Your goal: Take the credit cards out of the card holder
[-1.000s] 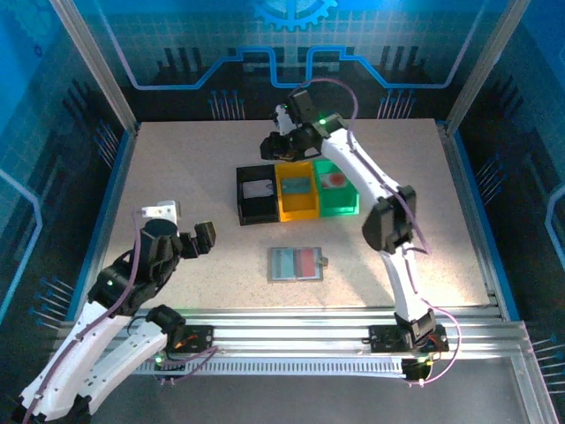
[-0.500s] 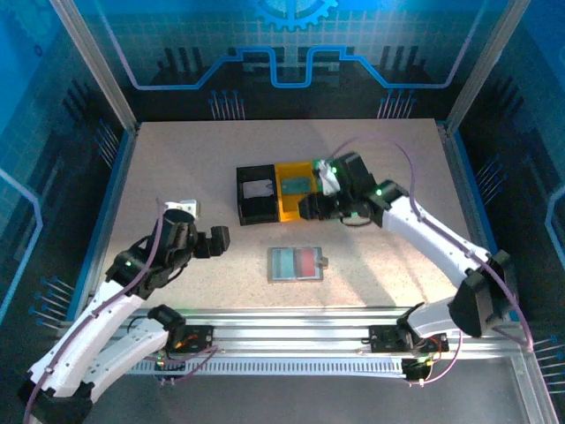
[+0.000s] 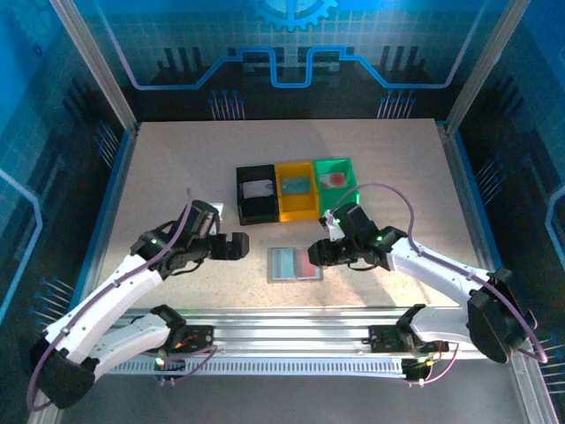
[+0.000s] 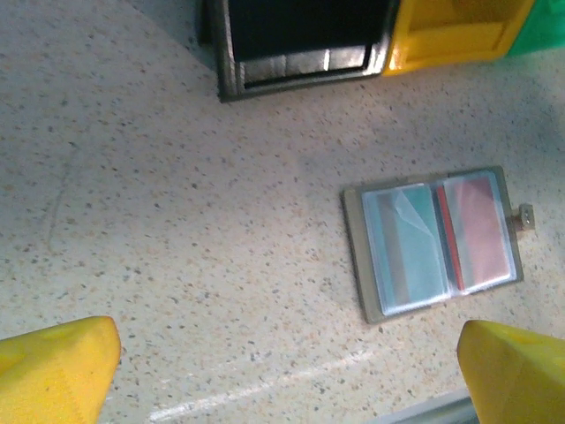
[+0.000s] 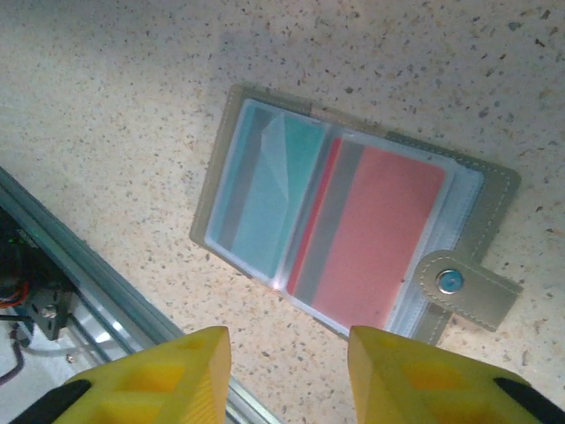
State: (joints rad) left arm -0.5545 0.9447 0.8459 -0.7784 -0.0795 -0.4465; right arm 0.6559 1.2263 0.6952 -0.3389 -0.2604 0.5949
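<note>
Where the speckled table sits within blue walls, the card holder lies open near its front edge. Left gripper fingers wide apart; right gripper fingers narrowly apart, empty.

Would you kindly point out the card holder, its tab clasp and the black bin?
card holder [image 5: 313, 212]: right wrist view, middle, at the fold.
tab clasp [image 5: 472, 293]: right wrist view, grey strap beside the snap.
black bin [image 3: 259, 210]: top external view, bare near part.
</note>
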